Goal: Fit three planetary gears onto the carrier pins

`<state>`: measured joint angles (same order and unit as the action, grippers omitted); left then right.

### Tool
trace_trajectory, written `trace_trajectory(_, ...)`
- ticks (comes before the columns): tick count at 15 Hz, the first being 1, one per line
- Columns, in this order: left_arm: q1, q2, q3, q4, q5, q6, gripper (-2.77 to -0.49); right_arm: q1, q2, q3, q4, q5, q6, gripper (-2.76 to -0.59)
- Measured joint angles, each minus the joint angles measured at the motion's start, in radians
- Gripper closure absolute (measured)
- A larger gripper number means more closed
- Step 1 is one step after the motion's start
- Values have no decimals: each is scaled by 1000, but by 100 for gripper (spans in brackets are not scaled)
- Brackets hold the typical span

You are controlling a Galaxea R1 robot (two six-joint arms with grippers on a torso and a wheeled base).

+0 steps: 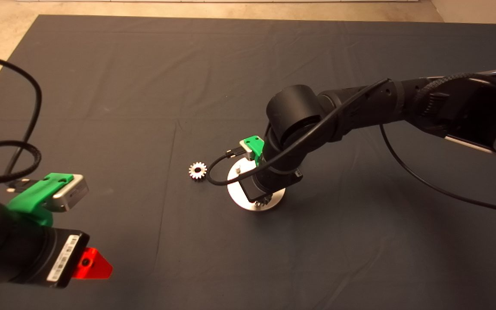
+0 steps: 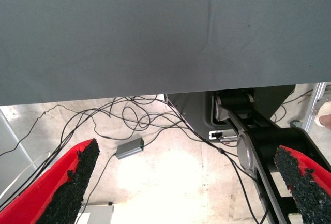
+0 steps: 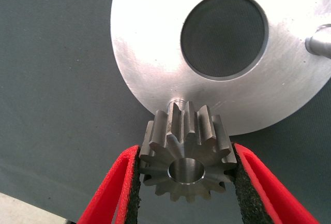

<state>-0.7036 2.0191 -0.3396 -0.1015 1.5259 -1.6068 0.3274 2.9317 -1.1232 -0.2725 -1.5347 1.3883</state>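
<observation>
1. Gears first: we see one gear (image 3: 186, 157) clamped between the right gripper's (image 3: 187, 182) two black pads (image 3: 135, 182), each pad pressed against its teeth
2. We see this held gear over the near rim of the white disc (image 3: 150, 58), tilted so that its centre hole faces the wrist camera
3. We make out a short pin (image 3: 178, 101) on the disc just beyond the held gear; whether the gear touches it we cannot tell
4. We see another pin (image 3: 321, 40) at the right side of the disc in the wrist view, beside the large centre hole (image 3: 224, 34)
5. From the head view, we find the disc (image 1: 236, 189) near the middle of the mat (image 1: 101, 86), with the right arm (image 1: 360, 107) reaching in over it and hiding most of it; one pin (image 1: 238, 170) stands clear on its left part
6. We spot a second gear (image 1: 197, 170) lying flat on the mat just left of the disc, apart from it and untouched
7. We cannot find a third gear in any view
8. We see the left gripper (image 1: 93, 263) waiting at the lower left edge of the mat, well apart from the disc
9. Its fingers (image 2: 67, 182) stand wide apart with nothing between them, and beyond them we see the mat edge, floor and loose cables (image 2: 134, 115)
</observation>
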Motion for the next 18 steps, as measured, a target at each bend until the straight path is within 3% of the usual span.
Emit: trace_trajectory(18,0,0,0,0,0,0,-248,0,14,-10,2,0,0,-110)
